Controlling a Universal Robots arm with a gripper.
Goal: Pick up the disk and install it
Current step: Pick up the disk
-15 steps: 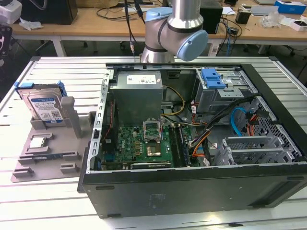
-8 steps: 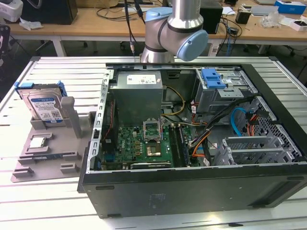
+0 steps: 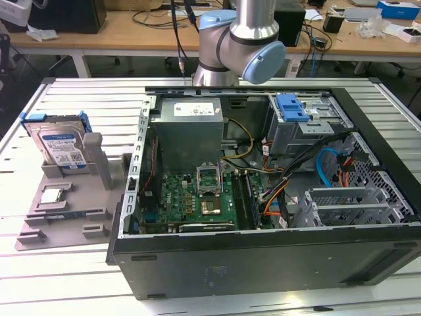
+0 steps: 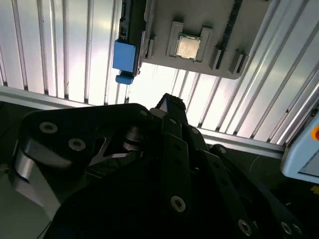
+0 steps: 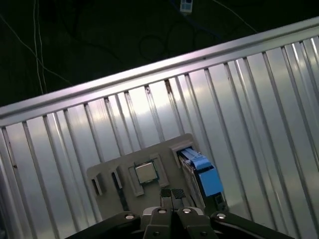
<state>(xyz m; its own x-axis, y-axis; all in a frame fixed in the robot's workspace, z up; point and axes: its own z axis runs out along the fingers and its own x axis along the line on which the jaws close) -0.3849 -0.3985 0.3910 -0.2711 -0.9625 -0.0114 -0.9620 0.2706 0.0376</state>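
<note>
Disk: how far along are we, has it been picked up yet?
Done: nothing yet. The disk stands upright in the gray holder at the exterior view's left, outside the open case. In hand: nothing. In the first wrist view the gripper is above the holder, apart from the disk, jaws shut and empty. Left: both pick-up and install.
</note>
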